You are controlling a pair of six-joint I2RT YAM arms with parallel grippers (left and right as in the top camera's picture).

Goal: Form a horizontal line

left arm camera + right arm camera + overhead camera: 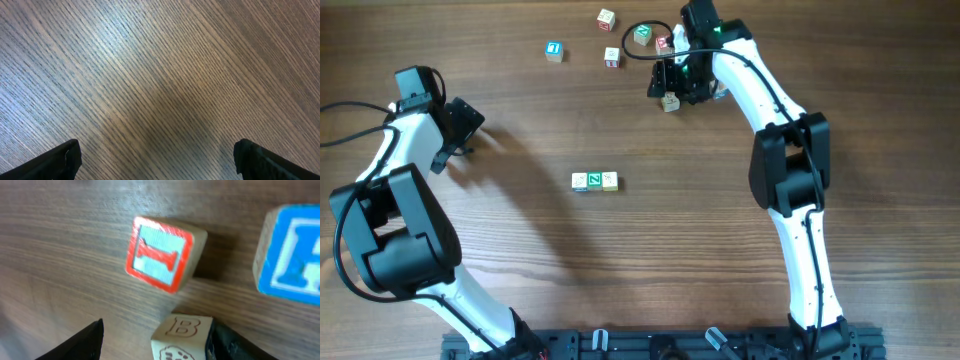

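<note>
Wooden table (620, 260) bears the horizontal line (594, 181), loose cubes (607, 18) well beyond.

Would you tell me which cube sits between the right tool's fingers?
The plain cube carved with a B; the red-framed cube and blue cube lie farther out.

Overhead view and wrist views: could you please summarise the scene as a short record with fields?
row of letter cubes: mid-table, short, cubes touching side to side
loose cubes: several scattered along the far side
right hand: open, straddling the B cube, not closed on it
left hand: open, empty
</note>
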